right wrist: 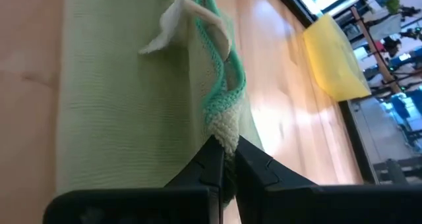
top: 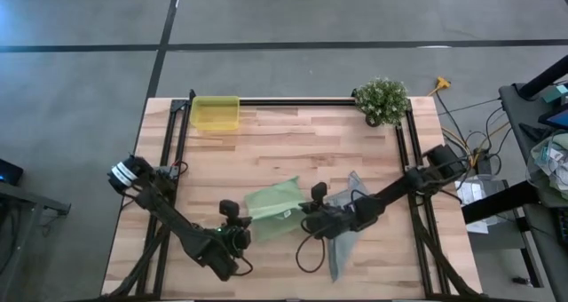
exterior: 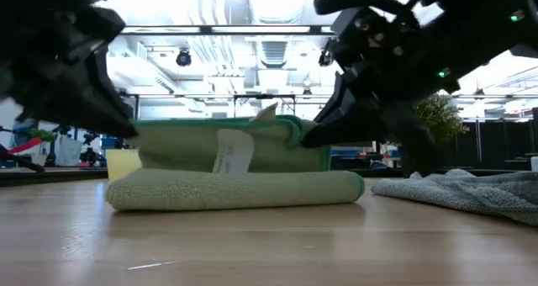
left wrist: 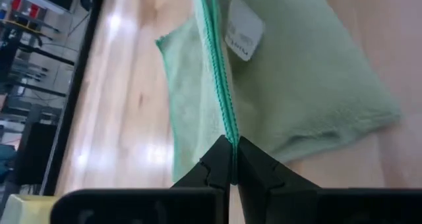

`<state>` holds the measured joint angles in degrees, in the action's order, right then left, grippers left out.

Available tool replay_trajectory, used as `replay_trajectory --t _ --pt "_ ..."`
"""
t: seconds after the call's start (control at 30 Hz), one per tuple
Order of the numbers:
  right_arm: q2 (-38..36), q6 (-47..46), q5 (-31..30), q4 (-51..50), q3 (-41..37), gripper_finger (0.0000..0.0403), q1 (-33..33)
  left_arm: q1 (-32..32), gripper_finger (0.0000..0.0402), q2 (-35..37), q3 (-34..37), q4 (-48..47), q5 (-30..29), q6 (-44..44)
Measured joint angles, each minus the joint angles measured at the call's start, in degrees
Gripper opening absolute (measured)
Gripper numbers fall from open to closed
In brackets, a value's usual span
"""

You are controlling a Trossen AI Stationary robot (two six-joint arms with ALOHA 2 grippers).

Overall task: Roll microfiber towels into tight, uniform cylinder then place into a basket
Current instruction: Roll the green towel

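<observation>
The light green microfiber towel (top: 271, 209) lies mid-table. Its near fold (exterior: 235, 189) rests on the wood, and an upper layer with a white tag (exterior: 231, 151) is held up between my two grippers. My left gripper (top: 238, 229) is shut on the towel's left end, and my right gripper (top: 311, 215) is shut on its right end. The grey-blue towel (top: 346, 226) lies crumpled on the table under my right arm. The yellow basket (top: 216, 113) stands at the far left edge. My left gripper pinches the green towel's stitched hem (left wrist: 229, 128) between its two fingers, which slant down from the near left. The held layer rises off the fold below; that fold stays on the table. My right gripper pinches a bunched, stitched corner of the green towel (right wrist: 223, 122) between its two fingers, which slant down from the right. The corner is raised above the lower fold (exterior: 336, 185), and the layer stretches from it toward the other gripper.
A potted plant (top: 383, 100) stands at the far right corner. A black frame rail (top: 293, 101) runs along the far edge and down both sides. Bare wood lies between the towels and the basket.
</observation>
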<state>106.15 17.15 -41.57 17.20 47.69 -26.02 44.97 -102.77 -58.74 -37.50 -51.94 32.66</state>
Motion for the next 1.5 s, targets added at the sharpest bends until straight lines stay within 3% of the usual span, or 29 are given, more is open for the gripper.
replay_trajectory --t 0.3,0.73,1.0,1.37,1.5 --pt "0.69 -2.14 5.8 -0.67 -0.43 0.0013 -0.22 0.15 0.0 -7.9 -2.7 0.48 3.43 -0.03" --pt "1.18 -1.15 5.32 -1.08 -1.17 0.0013 -0.22 0.37 0.0 -7.88 -11.06 0.47 2.6 -6.25" --pt "0.59 -0.73 5.43 -2.49 -1.12 0.0013 -0.22 0.42 0.0 -8.33 -11.15 1.58 3.38 -6.01" --pt "0.04 -3.38 6.02 -7.07 -1.04 0.0013 -0.27 0.37 0.0 -14.12 -11.27 5.64 4.1 -5.81" --pt "0.04 -5.46 8.4 -8.26 -1.02 0.0013 -0.27 0.26 0.0 -15.2 -11.3 5.99 5.02 -5.7"
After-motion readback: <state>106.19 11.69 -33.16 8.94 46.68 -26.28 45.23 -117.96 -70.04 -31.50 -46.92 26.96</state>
